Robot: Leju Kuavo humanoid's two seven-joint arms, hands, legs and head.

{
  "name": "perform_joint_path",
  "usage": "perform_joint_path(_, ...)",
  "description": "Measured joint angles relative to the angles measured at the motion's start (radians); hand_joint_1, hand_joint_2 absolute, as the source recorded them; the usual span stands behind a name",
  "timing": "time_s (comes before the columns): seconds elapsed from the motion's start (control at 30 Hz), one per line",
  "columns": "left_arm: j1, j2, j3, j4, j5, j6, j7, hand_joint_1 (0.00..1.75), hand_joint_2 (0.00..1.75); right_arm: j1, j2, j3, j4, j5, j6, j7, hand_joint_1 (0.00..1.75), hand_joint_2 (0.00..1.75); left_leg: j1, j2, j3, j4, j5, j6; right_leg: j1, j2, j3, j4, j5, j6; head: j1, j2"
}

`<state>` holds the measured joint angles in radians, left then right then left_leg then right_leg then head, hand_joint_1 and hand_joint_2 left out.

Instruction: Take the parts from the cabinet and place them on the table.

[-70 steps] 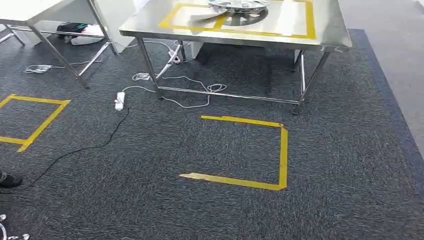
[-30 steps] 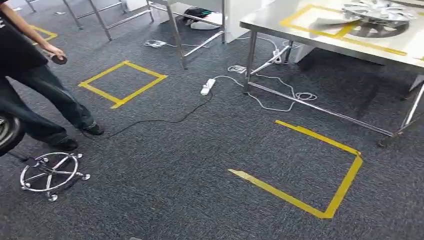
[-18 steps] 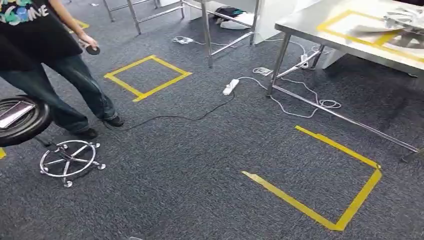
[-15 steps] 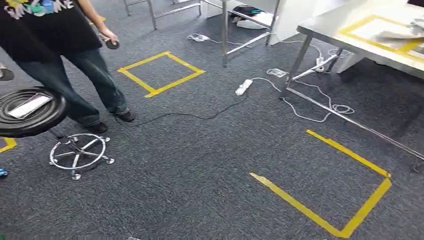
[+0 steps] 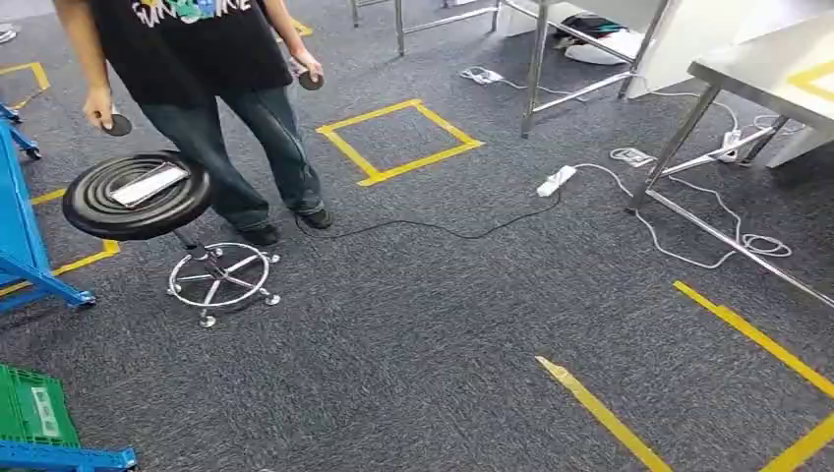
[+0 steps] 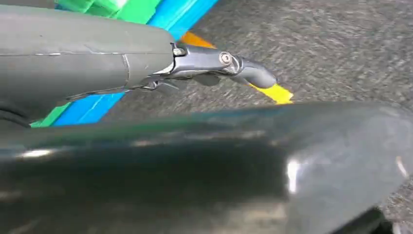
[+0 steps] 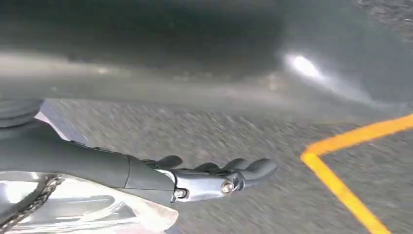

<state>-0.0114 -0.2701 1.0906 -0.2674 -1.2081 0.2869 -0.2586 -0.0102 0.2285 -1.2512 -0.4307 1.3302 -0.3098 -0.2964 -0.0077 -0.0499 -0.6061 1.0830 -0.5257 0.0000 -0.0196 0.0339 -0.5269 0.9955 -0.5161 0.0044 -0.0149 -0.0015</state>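
— Where is the table?

— Take the black stool as the mark. The steel table is well apart from it, far across the carpet to the right, with just 1 corner and its legs in the head view.

— And the hands, relative to the table?

— Both hang over the grey carpet. The left hand is released, fingers stretched out and nothing in them; blue rack and green crate lie just past it, and a piece of yellow tape is on the floor near the fingertips. The right hand is also loose and empty, fingers slightly apart, above carpet with a yellow tape corner near. How far either hand is from the table I cannot tell (the wrist views are blurred).

— What else is around the stool?

— A flat white thing lies on its seat. A person stands just behind it, holding 2 small dark discs, 1 in each hand. The blue rack is just to the stool's left, with a green crate nearer the robot. A yellow tape square lies to the stool's right, and a white power strip lies between that square and the table.
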Motion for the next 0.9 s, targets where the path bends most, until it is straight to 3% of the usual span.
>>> perform_joint_path(0.03, -0.004, 0.0, 0.0, 0.0, -0.001, 0.0, 0.0, 0.0, 0.0, 0.002, -0.001, 0.0, 0.002, 0.002, -0.002, 0.0, 0.0, 0.0, 0.002, 0.023, -0.036, 0.075, -0.039, -0.006, 0.003, -0.02, 0.003, 0.0, -0.003, -0.004, 0.001, 0.0)
perform_joint_path(0.07, -0.006, 0.0, 0.0, 0.0, -0.003, 0.0, 0.0, 0.0, 0.0, 0.005, -0.002, 0.0, 0.004, 0.003, -0.002, 0.0, 0.0, 0.0, 0.006, 0.033, -0.074, 0.154, -0.07, -0.01, 0.005, -0.041, 0.006, 0.0, -0.006, -0.006, 0.0, 0.0)
perform_joint_path(0.1, -0.006, 0.0, 0.0, 0.0, -0.003, 0.0, 0.0, 0.0, 0.0, 0.005, -0.002, 0.0, 0.007, 0.004, -0.002, 0.0, 0.0, 0.0, 0.01, 0.038, -0.106, 0.217, -0.09, -0.014, 0.005, -0.061, 0.007, 0.001, -0.01, -0.007, 0.001, 0.0)
perform_joint_path(0.13, -0.005, 0.0, 0.0, 0.0, -0.004, 0.0, 0.0, 0.0, 0.0, 0.005, -0.003, 0.0, 0.009, 0.005, -0.003, 0.0, 0.0, 0.0, 0.013, 0.04, -0.113, 0.23, -0.085, -0.016, 0.005, -0.076, 0.01, 0.001, -0.012, -0.007, 0.0, 0.0)
perform_joint_path(0.17, -0.003, 0.001, 0.0, 0.0, -0.004, 0.0, 0.0, 0.0, 0.0, 0.003, -0.003, 0.0, 0.011, 0.007, -0.003, 0.0, 0.0, 0.0, 0.015, 0.042, -0.1, 0.205, -0.059, -0.017, 0.005, -0.091, 0.012, 0.001, -0.015, -0.006, 0.0, 0.0)
perform_joint_path(0.23, -0.002, 0.003, 0.001, 0.0, -0.003, 0.0, 0.0, 0.0, 0.0, -0.002, -0.003, 0.0, 0.014, 0.008, -0.003, 0.0, 0.0, 0.0, 0.017, 0.065, -0.023, 0.056, 0.023, -0.016, 0.005, -0.116, 0.022, 0.001, -0.021, -0.002, 0.0, 0.0)
perform_joint_path(0.27, -0.003, 0.004, 0.001, 0.0, -0.003, -0.001, 0.0, 0.0, 0.0, -0.003, -0.003, 0.0, 0.015, 0.008, -0.005, 0.0, 0.0, 0.0, 0.015, 0.111, 0.023, -0.027, 0.052, -0.012, 0.007, -0.127, 0.028, 0.001, -0.025, 0.005, 0.0, 0.0)
perform_joint_path(0.3, -0.007, 0.004, 0.001, 0.0, -0.003, -0.001, 0.0, 0.0, 0.0, -0.002, -0.003, 0.0, 0.016, 0.01, -0.006, -0.001, 0.0, 0.0, 0.001, 0.135, 0.035, -0.055, 0.035, -0.008, 0.015, -0.139, 0.017, 0.004, -0.033, 0.014, -0.001, 0.0)
perform_joint_path(0.33, -0.01, 0.004, 0.001, 0.0, -0.003, -0.001, 0.0, 0.0, 0.0, -0.003, -0.004, 0.0, 0.017, 0.011, -0.008, -0.001, 0.0, 0.0, 0.005, 0.121, 0.033, -0.054, 0.036, 0.003, 0.015, -0.148, 0.022, 0.002, -0.036, 0.02, 0.003, 0.0)
perform_joint_path(0.43, -0.004, 0.005, 0.002, 0.0, -0.003, -0.001, 0.0, 0.0, 0.0, -0.014, -0.005, 0.0, 0.023, 0.014, -0.01, -0.003, 0.0, 0.0, 0.001, 0.087, 0.034, -0.059, 0.037, 0.019, 0.01, -0.177, 0.05, -0.002, -0.042, 0.034, 0.0, 0.0)
perform_joint_path(0.47, -0.003, 0.005, 0.003, 0.0, -0.003, -0.001, 0.0, 0.0, 0.0, -0.017, -0.007, 0.001, 0.024, 0.015, -0.011, -0.003, 0.0, 0.0, 0.006, 0.079, 0.037, -0.066, 0.041, 0.025, 0.005, -0.128, 0.041, 0.01, -0.057, 0.042, 0.003, 0.0)
perform_joint_path(0.5, -0.004, 0.005, 0.004, 0.0, -0.002, -0.001, 0.0, 0.0, 0.0, -0.016, -0.008, 0.001, 0.025, 0.016, -0.015, -0.004, 0.0, 0.0, 0.008, 0.069, 0.036, -0.066, 0.043, 0.031, 0.004, -0.078, 0.02, 0.051, -0.087, 0.041, 0.005, 0.0)
perform_joint_path(0.53, -0.008, 0.005, 0.005, 0.0, -0.002, -0.001, 0.0, 0.0, 0.0, -0.013, -0.008, 0.001, 0.026, 0.016, -0.016, -0.004, 0.0, 0.0, 0.008, 0.056, 0.035, -0.066, 0.043, 0.034, 0.004, -0.054, -0.017, 0.129, -0.126, 0.041, 0.007, 0.0)
perform_joint_path(0.57, -0.009, 0.004, 0.005, 0.0, -0.002, -0.001, 0.0, 0.0, 0.0, -0.009, -0.009, 0.001, 0.029, 0.018, -0.016, -0.004, 0.0, 0.0, 0.007, 0.042, 0.034, -0.066, 0.042, 0.036, 0.004, -0.043, -0.062, 0.218, -0.161, 0.041, 0.007, 0.0)
perform_joint_path(0.6, -0.009, 0.003, 0.006, 0.0, -0.002, -0.001, 0.0, 0.0, 0.0, -0.006, -0.01, 0.001, 0.031, 0.018, -0.016, -0.004, 0.0, 0.0, 0.005, 0.028, 0.034, -0.066, 0.042, 0.036, 0.005, -0.038, -0.1, 0.284, -0.18, 0.04, 0.008, 0.0)
perform_joint_path(0.63, -0.008, 0.003, 0.006, 0.0, -0.002, -0.001, 0.0, 0.0, 0.0, -0.005, -0.01, 0.001, 0.034, 0.018, -0.016, -0.004, 0.0, 0.0, 0.004, 0.014, 0.035, -0.065, 0.041, 0.037, 0.005, -0.036, -0.124, 0.316, -0.178, 0.039, 0.007, 0.0)
perform_joint_path(0.67, -0.008, 0.004, 0.007, 0.0, -0.002, -0.001, 0.0, 0.0, 0.0, -0.005, -0.01, 0.0, 0.035, 0.018, -0.016, -0.004, 0.0, 0.0, 0.004, -0.001, 0.036, -0.065, 0.041, 0.037, 0.005, -0.036, -0.128, 0.302, -0.15, 0.037, 0.007, 0.0)
perform_joint_path(0.73, -0.007, 0.003, 0.008, 0.0, -0.002, -0.002, 0.0, 0.0, 0.0, -0.006, -0.014, 0.0, 0.035, 0.018, -0.016, -0.004, 0.0, 0.0, 0.004, -0.033, 0.041, -0.064, 0.04, 0.035, 0.004, -0.023, -0.077, 0.164, -0.05, 0.033, 0.008, 0.0)
perform_joint_path(0.77, -0.007, 0.002, 0.008, 0.0, -0.002, -0.002, 0.0, 0.0, 0.0, -0.007, -0.014, 0.0, 0.035, 0.018, -0.017, -0.004, 0.0, 0.0, 0.005, -0.046, 0.043, -0.064, 0.039, 0.032, 0.002, 0.005, -0.042, 0.079, -0.004, 0.03, 0.008, 0.0)
perform_joint_path(0.8, -0.008, 0.002, 0.008, 0.0, -0.002, -0.002, 0.0, 0.0, 0.0, -0.007, -0.016, 0.001, 0.035, 0.018, -0.017, -0.004, 0.0, 0.0, 0.003, -0.057, 0.041, -0.062, 0.037, 0.027, -0.002, 0.06, -0.024, 0.043, -0.013, 0.03, 0.007, 0.0)
perform_joint_path(0.83, -0.011, 0.002, 0.008, 0.0, -0.002, -0.002, 0.0, 0.0, 0.0, -0.006, -0.016, 0.001, 0.038, 0.019, -0.018, -0.005, 0.0, 0.0, 0.003, -0.07, 0.035, -0.054, 0.036, 0.023, -0.006, 0.064, -0.017, 0.012, -0.018, 0.03, 0.006, 0.0)
perform_joint_path(0.9, -0.007, 0.002, 0.008, 0.0, -0.002, -0.002, 0.0, 0.0, 0.0, -0.008, -0.016, 0.002, 0.04, 0.022, -0.019, -0.005, 0.0, 0.0, 0.012, -0.091, 0.029, -0.064, 0.045, 0.008, 0.003, 0.046, -0.006, 0.021, -0.019, 0.024, 0.007, 0.0)
